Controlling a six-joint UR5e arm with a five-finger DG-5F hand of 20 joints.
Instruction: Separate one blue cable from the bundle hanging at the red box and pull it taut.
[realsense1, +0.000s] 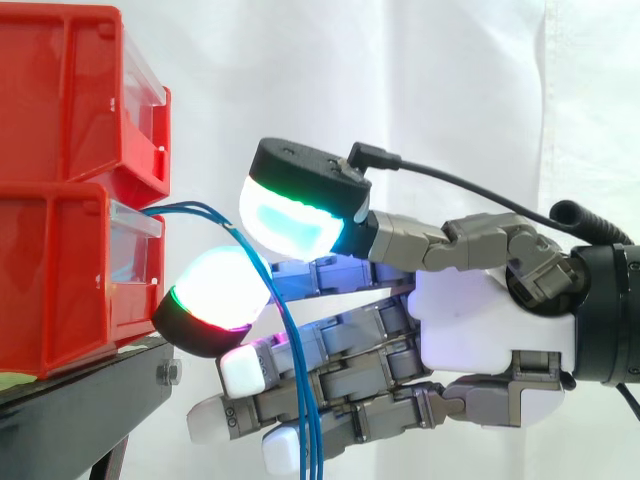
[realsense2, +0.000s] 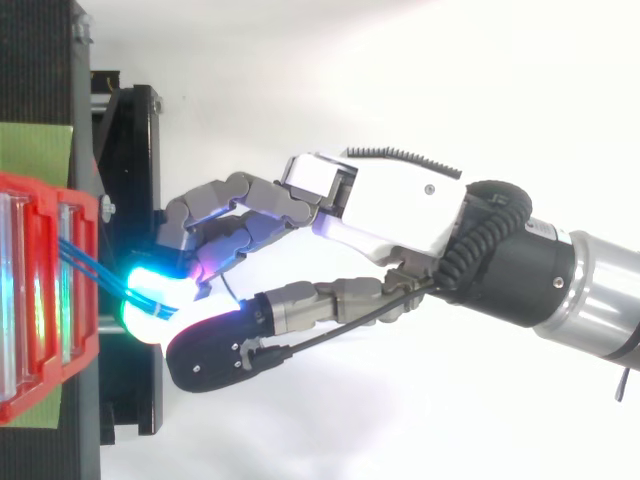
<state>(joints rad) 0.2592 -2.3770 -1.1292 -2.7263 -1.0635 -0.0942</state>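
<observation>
Side-on, robot hand (realsense1: 480, 330) pinches dangling blue cables (realsense1: 312, 430).

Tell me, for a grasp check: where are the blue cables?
Side view: the blue cables leave the lower red bin at the left, arch rightward and hang down across the hand, past the bottom edge.

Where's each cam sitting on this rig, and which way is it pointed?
Side view: beside the work at about its height, looking level across at the red bins on the black stand and the hanging blue cables; the hand comes in from the right edge.
Top view: above the work, looking down on the same stand; the hand and arm come in from the right.
Shared: the red bins, blue cables and hand are the same things in both.
</observation>
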